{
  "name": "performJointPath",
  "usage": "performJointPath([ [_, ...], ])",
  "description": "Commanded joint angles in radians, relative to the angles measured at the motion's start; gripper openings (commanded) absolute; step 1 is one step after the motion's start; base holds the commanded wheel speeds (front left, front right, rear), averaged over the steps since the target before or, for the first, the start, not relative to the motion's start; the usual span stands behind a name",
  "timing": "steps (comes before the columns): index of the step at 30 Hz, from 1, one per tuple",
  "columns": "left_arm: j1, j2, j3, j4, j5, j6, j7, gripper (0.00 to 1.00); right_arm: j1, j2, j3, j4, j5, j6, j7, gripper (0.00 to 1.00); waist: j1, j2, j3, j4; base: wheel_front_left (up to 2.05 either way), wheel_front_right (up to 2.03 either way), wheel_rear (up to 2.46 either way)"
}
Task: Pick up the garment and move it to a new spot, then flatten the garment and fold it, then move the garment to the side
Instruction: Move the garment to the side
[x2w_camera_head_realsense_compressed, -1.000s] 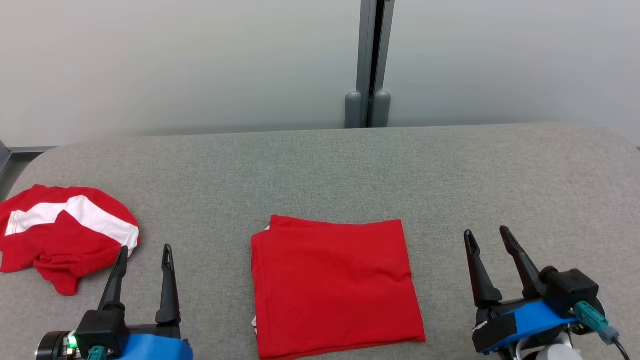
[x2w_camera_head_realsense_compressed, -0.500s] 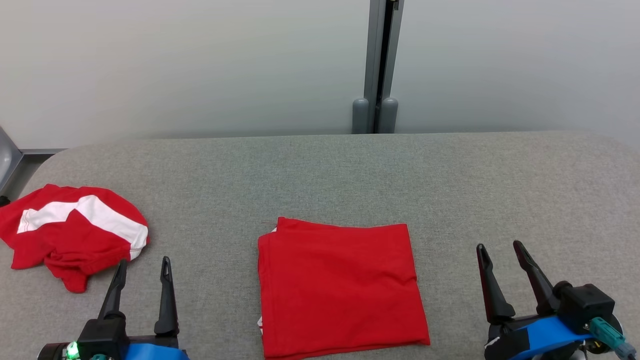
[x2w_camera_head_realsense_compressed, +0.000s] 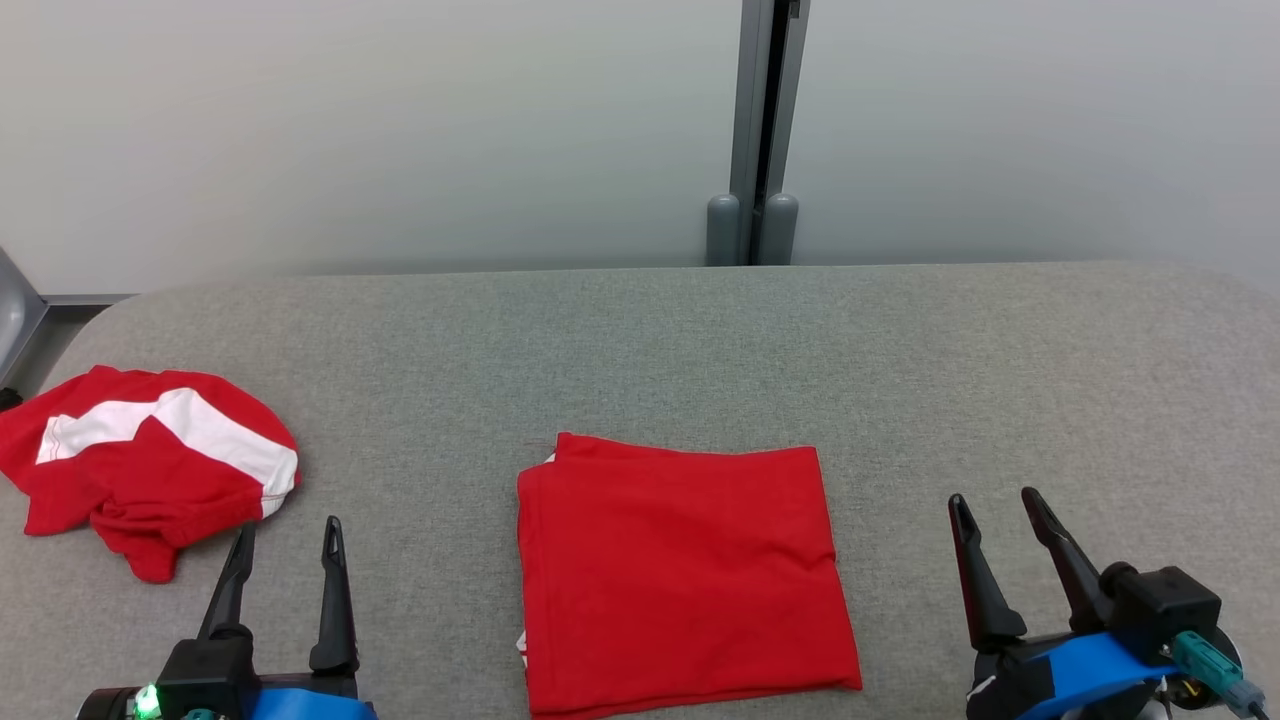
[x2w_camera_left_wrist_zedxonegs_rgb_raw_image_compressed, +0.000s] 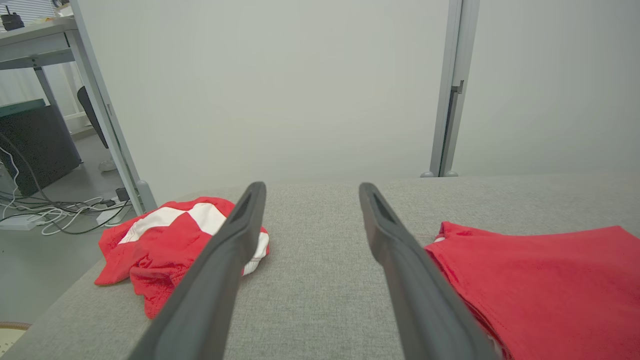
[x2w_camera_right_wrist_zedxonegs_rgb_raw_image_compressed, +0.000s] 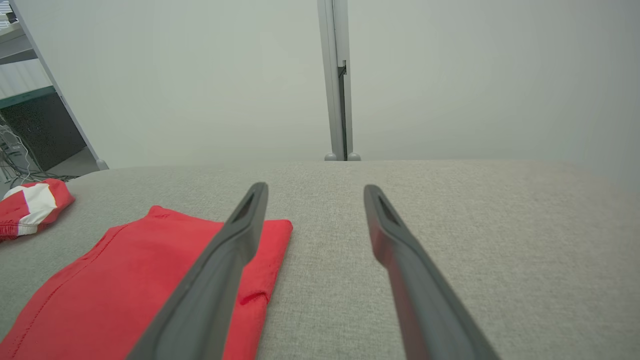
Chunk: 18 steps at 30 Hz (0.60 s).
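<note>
A red garment (x2w_camera_head_realsense_compressed: 685, 575) lies folded into a flat square on the grey table (x2w_camera_head_realsense_compressed: 640, 350), near the front middle. It also lies at the right of the left wrist view (x2w_camera_left_wrist_zedxonegs_rgb_raw_image_compressed: 540, 280) and at the left of the right wrist view (x2w_camera_right_wrist_zedxonegs_rgb_raw_image_compressed: 125, 290). My left gripper (x2w_camera_head_realsense_compressed: 290, 525) stands open to its left, fingers apart over bare cloth (x2w_camera_left_wrist_zedxonegs_rgb_raw_image_compressed: 311, 186). My right gripper (x2w_camera_head_realsense_compressed: 994, 497) stands open to its right, empty (x2w_camera_right_wrist_zedxonegs_rgb_raw_image_compressed: 315, 186). Neither one touches the garment.
A crumpled red-and-white garment (x2w_camera_head_realsense_compressed: 150, 465) sits at the table's left end, just beyond my left gripper (x2w_camera_left_wrist_zedxonegs_rgb_raw_image_compressed: 165, 240) (x2w_camera_right_wrist_zedxonegs_rgb_raw_image_compressed: 30, 205). A pale wall with a grey post (x2w_camera_head_realsense_compressed: 755, 120) runs behind the table. Cables (x2w_camera_left_wrist_zedxonegs_rgb_raw_image_compressed: 55, 220) lie on the floor past the left edge.
The head camera has shifted, so the whole picture sits a little lower and to the right. Both grippers have drawn back slightly toward the near edge. Both garments lie still.
</note>
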Motion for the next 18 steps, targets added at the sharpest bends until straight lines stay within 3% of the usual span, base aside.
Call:
performJointPath([
  [1, -0.006, 0.004, -0.004, 0.001, -0.005, 0.003, -0.003, 1.00, -0.006, 0.001, 0.004, -0.002, -0.003, 0.000, 0.001, 1.00, 0.0000, 0.0000, 0.001, 0.002, 0.00, 0.00, 0.00],
  [10, -0.033, 0.009, -0.012, -0.005, -0.007, 0.002, -0.003, 1.00, -0.137, 0.000, 0.059, -0.019, -0.050, 0.000, 0.029, 1.00, 0.0000, 0.0000, 0.035, 0.027, 0.00, 0.00, 0.00],
  [18, -0.070, 0.009, -0.026, 0.000, -0.015, 0.000, -0.003, 1.00, -0.240, 0.000, 0.097, 0.096, -0.057, 0.000, 0.129, 1.00, 0.0000, 0.0000, 0.080, 0.072, 0.00, 0.00, 0.00],
])
